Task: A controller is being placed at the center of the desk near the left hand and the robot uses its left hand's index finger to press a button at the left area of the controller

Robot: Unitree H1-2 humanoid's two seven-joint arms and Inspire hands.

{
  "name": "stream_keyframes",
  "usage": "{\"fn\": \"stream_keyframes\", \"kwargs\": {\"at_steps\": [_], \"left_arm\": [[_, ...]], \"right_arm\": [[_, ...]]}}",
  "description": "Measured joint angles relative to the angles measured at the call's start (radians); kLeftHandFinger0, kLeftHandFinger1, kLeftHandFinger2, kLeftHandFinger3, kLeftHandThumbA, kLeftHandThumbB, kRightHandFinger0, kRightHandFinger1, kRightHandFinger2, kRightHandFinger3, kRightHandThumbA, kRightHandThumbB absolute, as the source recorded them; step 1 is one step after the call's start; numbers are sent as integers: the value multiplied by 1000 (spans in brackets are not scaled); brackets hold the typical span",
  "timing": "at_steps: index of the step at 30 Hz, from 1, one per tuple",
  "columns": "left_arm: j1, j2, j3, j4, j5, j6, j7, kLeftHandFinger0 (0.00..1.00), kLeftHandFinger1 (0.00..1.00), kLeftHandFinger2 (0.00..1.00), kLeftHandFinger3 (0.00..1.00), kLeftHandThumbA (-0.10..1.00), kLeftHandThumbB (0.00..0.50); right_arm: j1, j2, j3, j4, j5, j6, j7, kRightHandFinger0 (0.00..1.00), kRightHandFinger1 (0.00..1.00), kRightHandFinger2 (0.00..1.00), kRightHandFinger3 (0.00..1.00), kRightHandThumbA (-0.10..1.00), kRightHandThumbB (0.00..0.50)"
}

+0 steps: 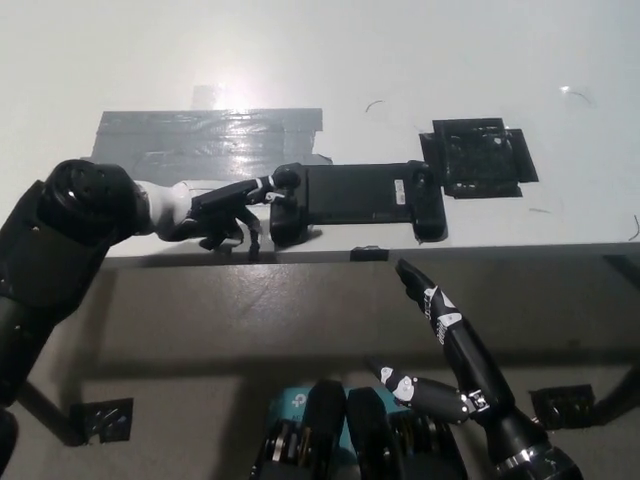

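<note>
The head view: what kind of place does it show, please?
Probably a robot test bench or lab: a plain white desk marked with grey tape, a black controller on it, and a black pad alongside.

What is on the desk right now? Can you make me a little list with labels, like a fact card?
desk: white top, its front edge runs across the middle of the picture
controller: long and black, lying flat near the front edge
left robot hand: one finger stretched out, its tip at the controller's left end
right robot hand: black, below the desk edge, fingers apart, holding nothing
grey tape: wide patch behind the left hand
black square patch: just behind the controller's right end
</note>
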Motion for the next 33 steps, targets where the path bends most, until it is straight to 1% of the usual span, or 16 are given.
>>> {"fn": "stream_keyframes", "kwargs": {"at_steps": [2, 4, 6, 9, 12, 13, 18, 19, 20, 21, 22, 23, 24, 25, 29, 33], "left_arm": [[10, 30, 1, -31, -8, 7, -17, 8, 63, 367, 1000, 1000, 457], [24, 61, 7, -67, -19, 24, -33, 120, 232, 523, 1000, 1000, 444], [39, 97, 16, -96, -26, 45, -48, 86, 258, 570, 1000, 1000, 435], [82, 166, 49, -134, -49, 76, -72, 3, 175, 512, 1000, 1000, 434], [107, 223, 64, -207, -91, 92, -82, 0, 104, 449, 1000, 1000, 430], [108, 237, 64, -229, -107, 95, -82, 46, 142, 442, 1000, 1000, 375], [151, 271, 123, -428, -191, 102, -55, 143, 140, 358, 1000, 1000, 354], [166, 267, 141, -468, -202, 103, -46, 401, 346, 540, 1000, 1000, 317], [186, 261, 161, -514, -213, 104, -35, 502, 424, 538, 1000, 1000, 328], [204, 253, 180, -550, -221, 104, -26, 485, 341, 425, 1000, 1000, 327], [238, 230, 213, -611, -230, 105, -9, 759, 664, 701, 1000, 1000, 313], [257, 213, 229, -643, -234, 105, 1, 832, 750, 773, 1000, 1000, 304], [289, 186, 250, -689, -237, 105, 14, 936, 895, 951, 1000, 1000, 293], [326, 156, 269, -732, -240, 105, 28, 1000, 1000, 1000, 1000, 1000, 274], [487, 24, 328, -895, -239, 97, 83, 1000, 1000, 1000, 1000, 1000, 208], [727, -168, 363, -987, -210, 29, 159, 1000, 1000, 1000, 1000, 1000, 228]], "right_arm": [[0, 0, 0, 2, 0, 0, 0, 1000, 1000, 1000, 1000, 738, 215], [1, 0, 2, 2, 0, 0, 0, 1000, 1000, 1000, 1000, 730, 211], [1, 0, 3, 4, 0, 0, 0, 1000, 1000, 1000, 1000, 726, 212], [5, 0, 6, 7, 0, 0, 1, 1000, 1000, 1000, 1000, 721, 222], [7, 2, 8, 13, 0, 0, 1, 1000, 1000, 1000, 1000, 720, 222], [7, 3, 8, 14, 0, 0, 1, 1000, 1000, 1000, 1000, 719, 220], [9, 5, 12, 15, 0, 0, 2, 1000, 1000, 1000, 1000, 714, 222], [10, 5, 12, 15, 0, 0, 1, 1000, 1000, 1000, 1000, 714, 221], [11, 5, 12, 15, 0, 0, 2, 1000, 1000, 1000, 1000, 715, 221], [12, 5, 12, 16, 0, 0, 2, 1000, 1000, 1000, 1000, 715, 221], [14, 4, 12, 17, 0, 0, 1, 1000, 1000, 1000, 1000, 715, 221], [16, 3, 12, 18, 0, 0, 2, 1000, 1000, 1000, 1000, 715, 220], [17, 3, 12, 19, 0, 0, 2, 1000, 1000, 1000, 1000, 720, 220], [19, 3, 12, 21, 0, 0, 2, 1000, 1000, 1000, 1000, 721, 218], [21, 3, 13, 29, 0, 0, 2, 1000, 1000, 1000, 1000, 736, 200], [28, 3, 14, 32, 1, 0, 2, 1000, 1000, 1000, 1000, 784, 201]]}}
